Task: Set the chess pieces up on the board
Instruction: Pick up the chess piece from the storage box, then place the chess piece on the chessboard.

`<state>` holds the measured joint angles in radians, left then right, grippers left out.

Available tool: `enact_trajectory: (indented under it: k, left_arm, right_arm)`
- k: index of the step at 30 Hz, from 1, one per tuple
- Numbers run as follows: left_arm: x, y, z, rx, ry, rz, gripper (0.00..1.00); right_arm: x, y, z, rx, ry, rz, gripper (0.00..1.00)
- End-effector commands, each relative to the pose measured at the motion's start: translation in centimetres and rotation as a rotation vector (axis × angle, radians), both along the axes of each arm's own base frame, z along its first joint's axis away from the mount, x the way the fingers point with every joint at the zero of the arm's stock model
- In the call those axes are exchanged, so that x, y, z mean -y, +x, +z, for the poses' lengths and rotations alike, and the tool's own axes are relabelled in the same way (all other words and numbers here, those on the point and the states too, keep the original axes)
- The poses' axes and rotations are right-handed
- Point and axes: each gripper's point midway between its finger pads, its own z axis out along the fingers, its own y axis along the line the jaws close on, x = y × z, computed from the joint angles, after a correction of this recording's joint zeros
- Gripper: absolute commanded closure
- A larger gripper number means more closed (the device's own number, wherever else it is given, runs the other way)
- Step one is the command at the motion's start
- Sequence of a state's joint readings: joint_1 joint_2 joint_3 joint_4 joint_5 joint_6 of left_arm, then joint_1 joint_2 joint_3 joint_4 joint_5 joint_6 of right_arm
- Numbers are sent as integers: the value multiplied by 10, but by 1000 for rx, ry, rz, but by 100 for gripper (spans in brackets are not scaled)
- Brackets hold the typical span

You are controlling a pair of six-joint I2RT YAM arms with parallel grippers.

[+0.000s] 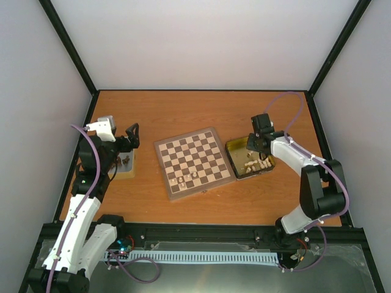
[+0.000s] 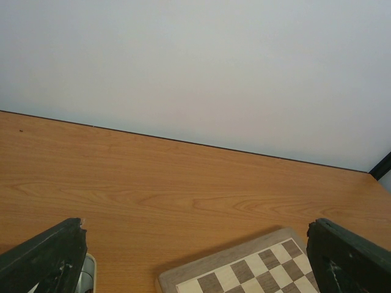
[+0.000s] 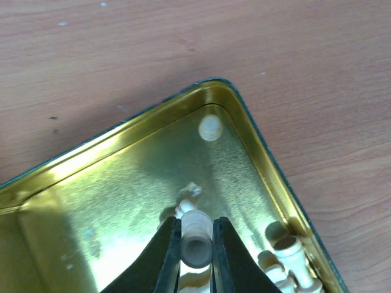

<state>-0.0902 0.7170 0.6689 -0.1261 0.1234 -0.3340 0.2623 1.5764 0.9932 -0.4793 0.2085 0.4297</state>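
From above, the board (image 1: 194, 162) sits mid-table, slightly turned, with a few cream pieces (image 1: 185, 179) standing along its near edge. Just beside it on the right, the gold tin (image 1: 237, 151) holds more of them, and the right gripper (image 1: 256, 144) is down over its far part. On the other side, the left gripper (image 1: 132, 135) hangs above a small tray (image 1: 128, 172) of dark pieces (image 1: 125, 160). On the left wrist view, the fingers (image 2: 49, 256) are spread wide with nothing between them, above the table (image 2: 153, 183) and one corner of the board. On the right wrist view, the fingers (image 3: 164, 250) are clamped on one cream piece (image 3: 195, 243) inside the tin. A loose piece (image 3: 210, 128) lies by the corner and others are heaped at lower right.
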Motion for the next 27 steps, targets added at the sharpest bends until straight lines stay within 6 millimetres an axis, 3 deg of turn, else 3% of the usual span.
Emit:
enact_trajectory:
  k: [1, 10, 17, 27]
  left_arm:
    - [2, -1, 18, 46, -18, -9, 0]
    - [4, 0, 16, 40, -20, -16, 0]
    - [4, 0, 15, 38, -20, -18, 0]
    - [4, 1, 16, 39, -20, -18, 0]
  right_arm:
    - [-14, -4, 17, 15, 91, 54, 91]
    - [-73, -33, 40, -8, 222, 223, 91]
    - [-117, -64, 36, -58, 143, 346, 90]
    - [-131, -102, 8, -152, 24, 404, 90]
